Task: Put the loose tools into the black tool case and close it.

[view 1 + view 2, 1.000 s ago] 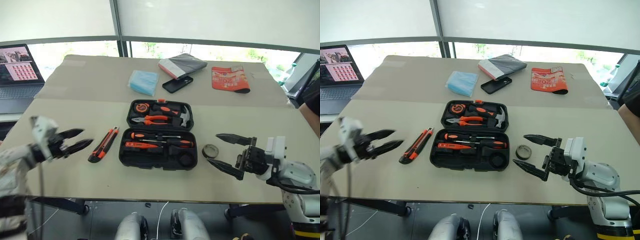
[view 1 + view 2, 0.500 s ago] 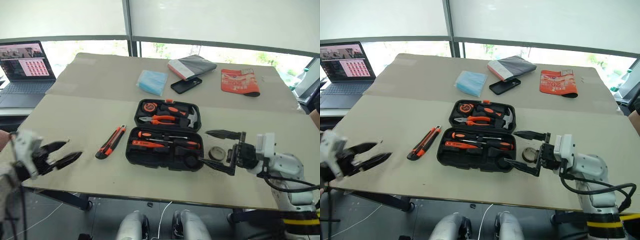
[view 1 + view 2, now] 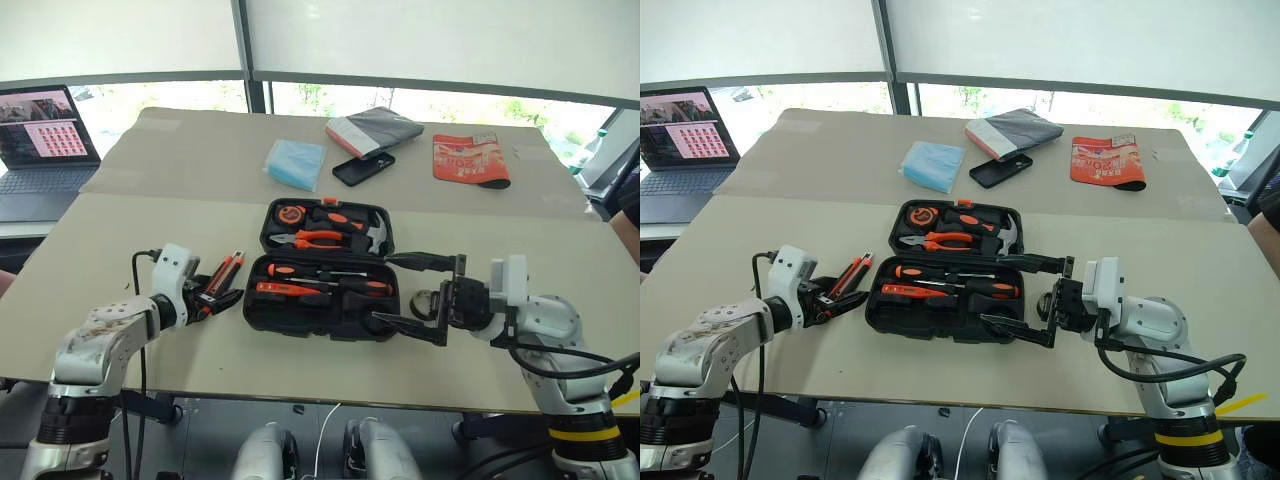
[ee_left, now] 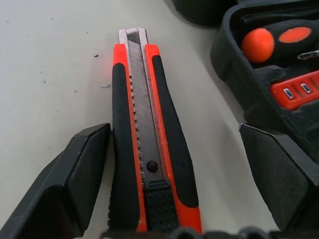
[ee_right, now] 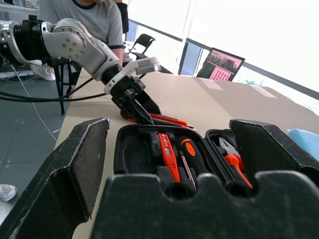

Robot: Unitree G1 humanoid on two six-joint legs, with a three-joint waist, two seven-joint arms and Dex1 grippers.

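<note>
- Beige surface (image 3: 150,215) under bright windows carries everything; the orange-black utility knife (image 3: 222,275) lies left of its middle, toward the near edge, just beside the black tool case (image 3: 322,268).
- Judging by looks, the knife is light, stiff and narrow, with rubbery black side grips that should not slip; the mid-body, across its width, seems the best hold.
- Left hand (image 4: 172,172) straddles the knife's rear end, fingers spread on both sides, not yet clamped.
- Right hand (image 3: 418,295) hovers wide open and empty at the open case's right side, near the small dark tape roll (image 3: 430,300).
</note>
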